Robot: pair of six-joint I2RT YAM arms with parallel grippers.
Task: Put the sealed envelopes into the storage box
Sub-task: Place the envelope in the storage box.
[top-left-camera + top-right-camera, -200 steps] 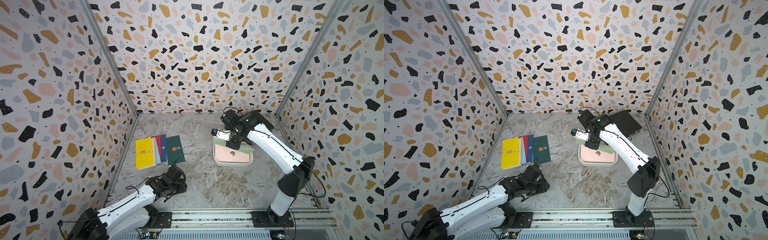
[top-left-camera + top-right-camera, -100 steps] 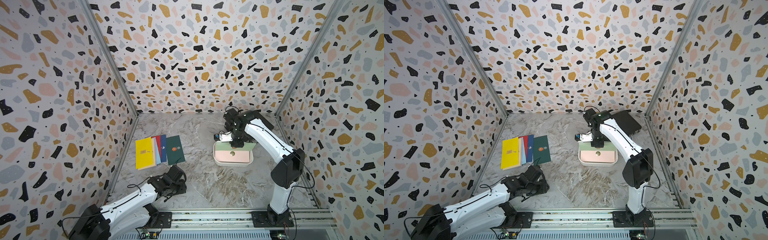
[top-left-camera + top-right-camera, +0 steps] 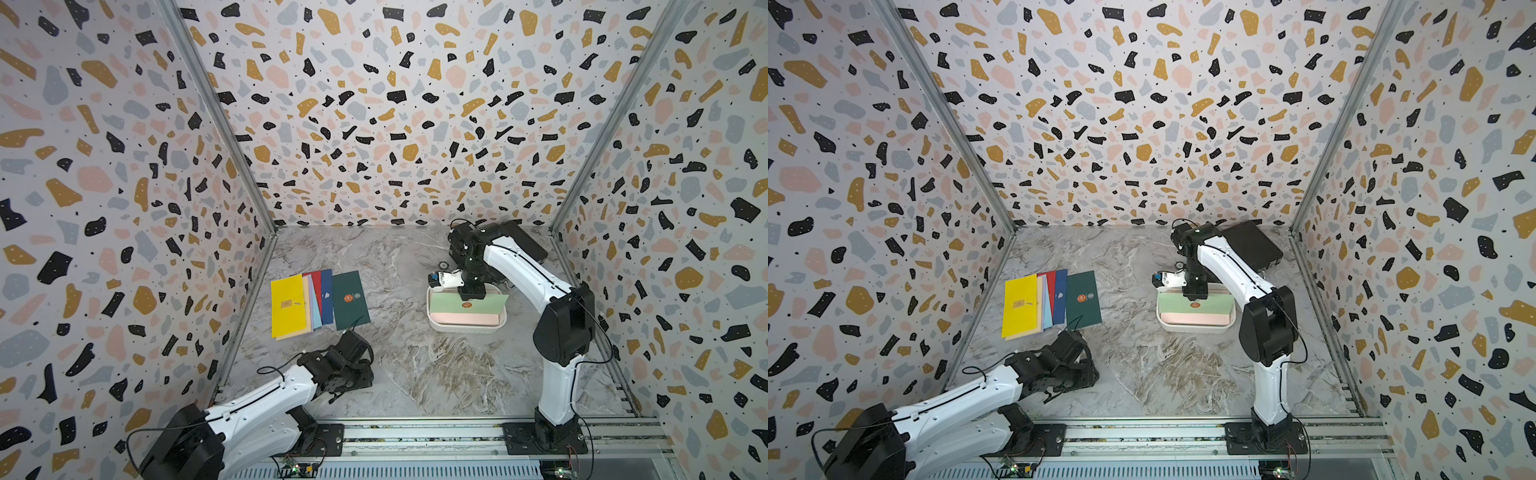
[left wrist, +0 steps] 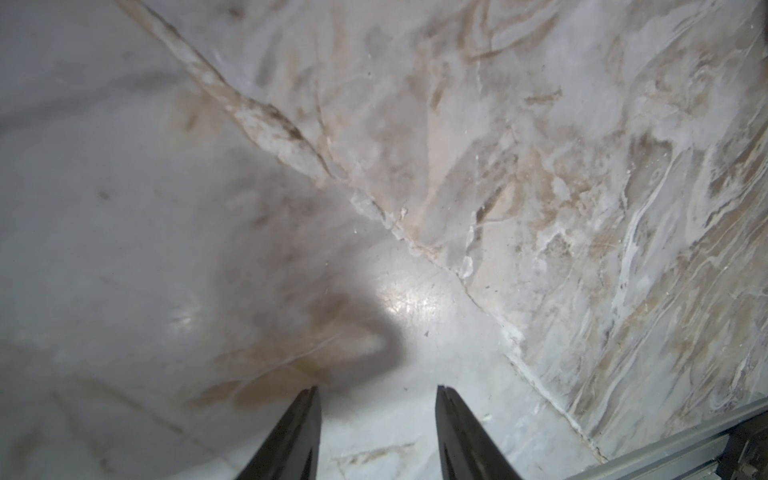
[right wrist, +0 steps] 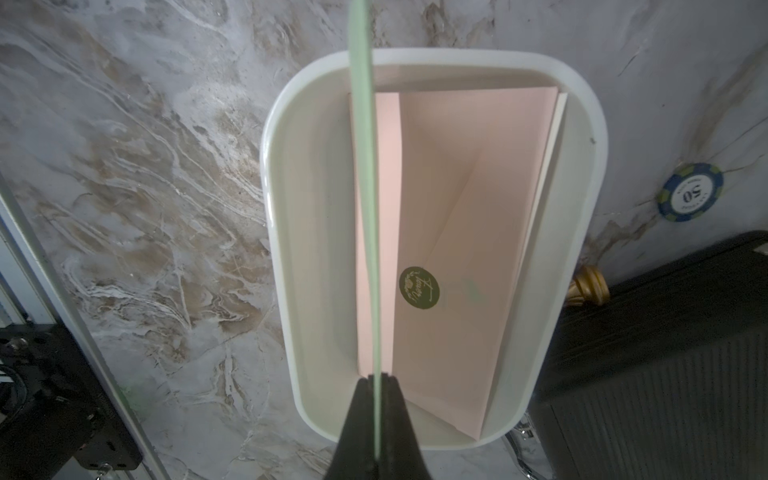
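Two envelopes are seen at the storage box [image 3: 465, 330] in both top views, right of centre on the marble table [image 3: 415, 365]. A pink envelope [image 3: 465, 319] is laid flat inside. A light green envelope [image 3: 444, 303] with an orange seal is held on edge above it, its top edge clamped by the right gripper [image 3: 471, 295]. A black briefcase [image 3: 525, 243] is set just beyond the box. Several further envelopes are fanned at the left, well apart from the box, with a yellow envelope [image 3: 286, 305] leftmost and a dark green envelope [image 3: 350, 300] rightmost. The left arm [image 3: 266, 399] is stretched low over the near left of the table.

In the left wrist view, the left gripper [image 4: 377, 392] is shown with its fingers partly spread and nothing between them, over bare marble.

In the right wrist view, the light green envelope is seen edge-on, pinched between the closed fingers [image 5: 357, 415]. The pink envelope, closed with a dark round seal [image 5: 419, 288], is lodged in the box, and the edge of a cream envelope [image 5: 557, 120] is shown beside it. A blue poker chip [image 5: 690, 192] is seen on the table near the box.
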